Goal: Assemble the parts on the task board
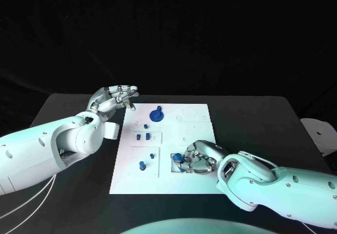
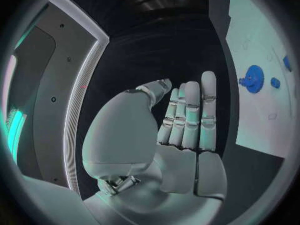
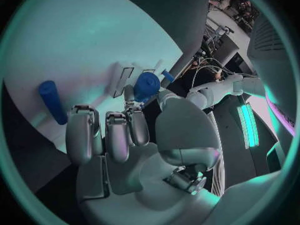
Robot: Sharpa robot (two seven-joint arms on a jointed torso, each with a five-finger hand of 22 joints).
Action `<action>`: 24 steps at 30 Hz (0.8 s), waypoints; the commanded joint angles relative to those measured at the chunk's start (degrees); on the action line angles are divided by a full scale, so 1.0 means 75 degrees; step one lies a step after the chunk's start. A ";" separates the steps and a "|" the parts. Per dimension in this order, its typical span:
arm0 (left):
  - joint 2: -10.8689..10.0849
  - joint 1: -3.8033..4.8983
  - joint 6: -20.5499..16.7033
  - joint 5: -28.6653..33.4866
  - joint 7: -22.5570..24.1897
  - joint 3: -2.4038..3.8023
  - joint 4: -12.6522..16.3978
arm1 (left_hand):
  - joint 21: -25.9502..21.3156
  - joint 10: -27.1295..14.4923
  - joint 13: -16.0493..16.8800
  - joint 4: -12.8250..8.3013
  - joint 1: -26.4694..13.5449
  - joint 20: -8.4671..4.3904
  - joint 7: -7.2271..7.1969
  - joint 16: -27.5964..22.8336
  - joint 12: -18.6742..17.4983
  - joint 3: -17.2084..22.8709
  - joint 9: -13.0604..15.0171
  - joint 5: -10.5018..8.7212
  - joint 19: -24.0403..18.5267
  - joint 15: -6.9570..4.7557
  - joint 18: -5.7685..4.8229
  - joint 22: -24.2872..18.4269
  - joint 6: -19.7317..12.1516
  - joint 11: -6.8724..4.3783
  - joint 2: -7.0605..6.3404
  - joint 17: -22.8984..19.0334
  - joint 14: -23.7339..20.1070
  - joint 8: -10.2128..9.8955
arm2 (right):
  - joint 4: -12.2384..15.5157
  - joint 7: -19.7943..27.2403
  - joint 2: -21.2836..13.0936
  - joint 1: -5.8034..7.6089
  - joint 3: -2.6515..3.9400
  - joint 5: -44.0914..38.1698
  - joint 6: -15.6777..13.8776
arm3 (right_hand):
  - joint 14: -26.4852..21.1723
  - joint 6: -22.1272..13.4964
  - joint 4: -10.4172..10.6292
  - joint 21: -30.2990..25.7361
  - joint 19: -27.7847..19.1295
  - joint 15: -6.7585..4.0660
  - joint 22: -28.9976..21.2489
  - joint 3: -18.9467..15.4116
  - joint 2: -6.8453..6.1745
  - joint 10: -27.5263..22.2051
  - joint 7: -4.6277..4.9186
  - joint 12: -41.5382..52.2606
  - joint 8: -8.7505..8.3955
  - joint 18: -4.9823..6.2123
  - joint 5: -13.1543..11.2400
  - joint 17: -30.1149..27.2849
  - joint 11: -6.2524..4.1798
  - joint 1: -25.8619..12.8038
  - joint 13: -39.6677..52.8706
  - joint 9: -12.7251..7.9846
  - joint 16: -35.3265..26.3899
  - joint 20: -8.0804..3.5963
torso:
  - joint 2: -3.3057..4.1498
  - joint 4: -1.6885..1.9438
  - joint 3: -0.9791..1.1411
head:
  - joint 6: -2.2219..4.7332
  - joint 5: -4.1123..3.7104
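Currently, right hand [image 1: 198, 157] pinches a blue part [image 1: 178, 158] over the white task board [image 1: 193, 183]. Left hand [image 1: 114, 99]: empty, fingers straight and close together, off the board's far-left corner; blue gear [image 1: 157, 115] sits on board.

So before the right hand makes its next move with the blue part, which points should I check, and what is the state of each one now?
1. Right hand holds a blue part at its fingertips: ok.
2. Hand is over the task board, near its lower middle: ok.
3. Part lined up with its slot: cannot tell, the fingers hide it.
4. Left hand holds nothing and is off the board's upper left corner: ok.
5. Blue gear sits on the board, away from the right hand: ok.
6. Loose blue cylinder lies beside the right hand's fingers, could be bumped: not ok.
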 commanded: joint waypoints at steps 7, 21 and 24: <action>0.0012 0.0003 0.0168 -0.0025 0.0020 0.0004 0.0016 | -0.0040 -0.0099 0.0012 -0.0022 -0.0031 0.0017 -0.0002 0.0006 0.0058 0.0025 -0.0011 0.0013 -0.0057 0.0022 0.0107 -0.0015 -0.0068 -0.0004 0.0037 -0.0017 -0.0032 0.0058 | -0.0104 -0.0044 0.0130 -0.0021 -0.0020 -0.0193 0.0265 | 0.0653 0.0381 -0.0012 -0.0056 0.0218 -0.0083 0.1531 -0.0303 -0.0053 0.0079 -0.0357 0.0042 0.0102 -0.0139 -0.0503 0.1183 -0.0030 -0.0301 0.0572 0.0086 0.0029 -0.0063 | 0.0000 -0.0009 0.0005 | -0.0004 -0.0016; 0.0004 0.0003 0.0168 -0.0025 0.0010 0.0003 0.0017 | -0.0040 -0.0099 0.0012 -0.0022 -0.0031 0.0017 -0.0002 0.0006 0.0058 0.0025 -0.0011 0.0013 -0.0057 0.0022 0.0107 -0.0015 -0.0068 -0.0004 0.0037 -0.0017 -0.0032 0.0058 | -0.0022 -0.0062 0.0094 -0.0022 -0.0020 -0.0373 0.0197 | 0.0654 0.0329 0.0001 -0.0104 0.0222 -0.0085 0.1549 -0.1342 0.0061 0.0090 -0.0360 0.0009 0.0251 -0.0136 -0.1636 0.1182 -0.0031 -0.1135 0.0625 0.0233 0.0026 -0.0068 | -0.0005 -0.0001 -0.0005 | 0.0023 -0.0011; -0.0001 0.0003 0.0167 -0.0025 0.0010 0.0003 0.0018 | -0.0040 -0.0099 0.0012 -0.0022 -0.0031 0.0017 -0.0002 0.0006 0.0058 0.0025 -0.0011 0.0013 -0.0057 0.0022 0.0107 -0.0015 -0.0068 -0.0004 0.0037 -0.0017 -0.0032 0.0058 | 0.0028 -0.0029 0.0066 -0.0024 -0.0020 -0.0386 0.0161 | 0.0654 0.0329 -0.0001 -0.0101 0.0223 -0.0085 0.1550 -0.1352 0.0069 0.0093 -0.0361 0.0013 0.0252 -0.0136 -0.1632 0.1186 -0.0032 -0.1135 0.0630 0.0235 0.0028 -0.0067 | -0.0005 -0.0003 -0.0006 | 0.0032 -0.0011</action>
